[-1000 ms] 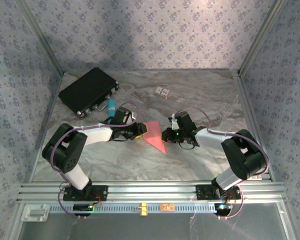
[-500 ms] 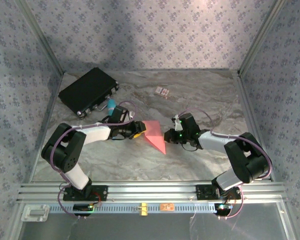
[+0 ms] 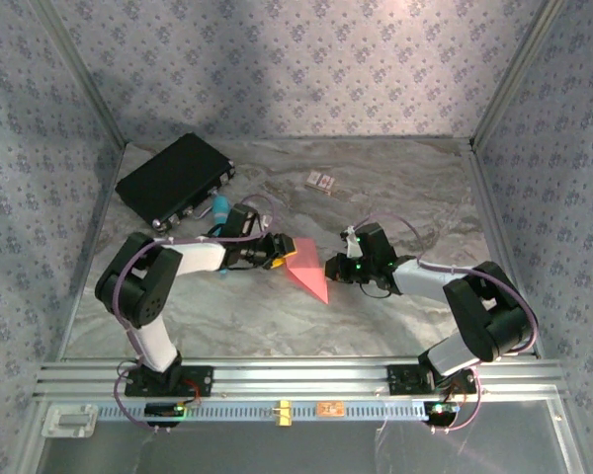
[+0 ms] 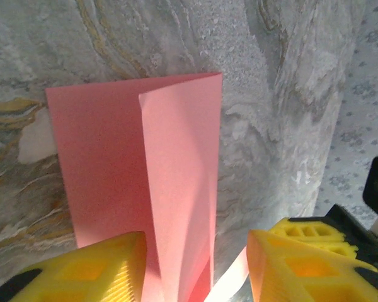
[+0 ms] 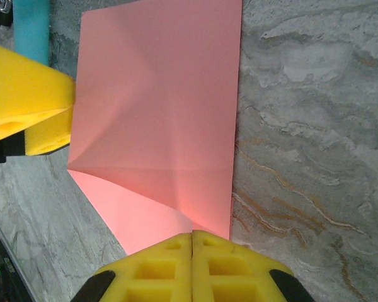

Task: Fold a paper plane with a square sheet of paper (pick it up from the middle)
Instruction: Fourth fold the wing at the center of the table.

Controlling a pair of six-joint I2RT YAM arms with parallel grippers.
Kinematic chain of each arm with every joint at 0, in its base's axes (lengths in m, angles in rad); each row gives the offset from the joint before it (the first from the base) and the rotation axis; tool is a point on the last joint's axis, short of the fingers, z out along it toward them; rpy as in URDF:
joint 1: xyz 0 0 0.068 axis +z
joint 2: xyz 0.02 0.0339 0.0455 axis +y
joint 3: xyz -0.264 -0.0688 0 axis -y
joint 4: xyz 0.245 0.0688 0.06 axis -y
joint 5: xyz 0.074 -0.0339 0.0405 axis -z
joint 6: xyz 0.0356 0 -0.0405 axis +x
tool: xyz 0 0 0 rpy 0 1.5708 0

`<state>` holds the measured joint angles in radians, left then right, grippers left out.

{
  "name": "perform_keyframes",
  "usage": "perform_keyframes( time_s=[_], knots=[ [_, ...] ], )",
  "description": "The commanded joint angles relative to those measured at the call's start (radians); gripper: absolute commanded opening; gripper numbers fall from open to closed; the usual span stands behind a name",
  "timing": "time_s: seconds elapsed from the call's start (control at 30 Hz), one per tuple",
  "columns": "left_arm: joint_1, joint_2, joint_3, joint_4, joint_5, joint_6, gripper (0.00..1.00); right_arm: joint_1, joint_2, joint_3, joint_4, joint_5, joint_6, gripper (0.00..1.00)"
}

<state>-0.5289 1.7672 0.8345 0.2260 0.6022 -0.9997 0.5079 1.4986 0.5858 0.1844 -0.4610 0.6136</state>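
Left wrist view shows your left tool [image 4: 195, 267] half open, holding nothing, astride the raised flap of the pink sheet [image 4: 107, 163] in the middle of the desk [image 4: 290, 94], so close gently along the crease while your shut right tool [image 5: 192, 258] presses the opposite edge flat

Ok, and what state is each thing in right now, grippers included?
Salmon-pink paper sheet: partly folded, one flap raised.
Left gripper: open, straddling the raised flap.
Right gripper: shut, tips at the sheet's edge.
Black rectangular case: closed, lying flat.
Teal marker: lying beside the case.
Small patterned card: lying flat.
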Motion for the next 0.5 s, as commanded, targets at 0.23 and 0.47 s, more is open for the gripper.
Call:
perform_keyframes(
  time_s=[0.23,0.47],
  knots=[
    [0.007,0.029,0.004,0.115,0.033,-0.081,0.10,-0.007,-0.062,-0.012,-0.066,0.044,0.007,0.21],
    [-0.046,0.003,-0.019,0.115,-0.027,-0.113,0.05,0.007,-0.167,-0.009,-0.191,0.152,-0.027,0.45]
  ],
)
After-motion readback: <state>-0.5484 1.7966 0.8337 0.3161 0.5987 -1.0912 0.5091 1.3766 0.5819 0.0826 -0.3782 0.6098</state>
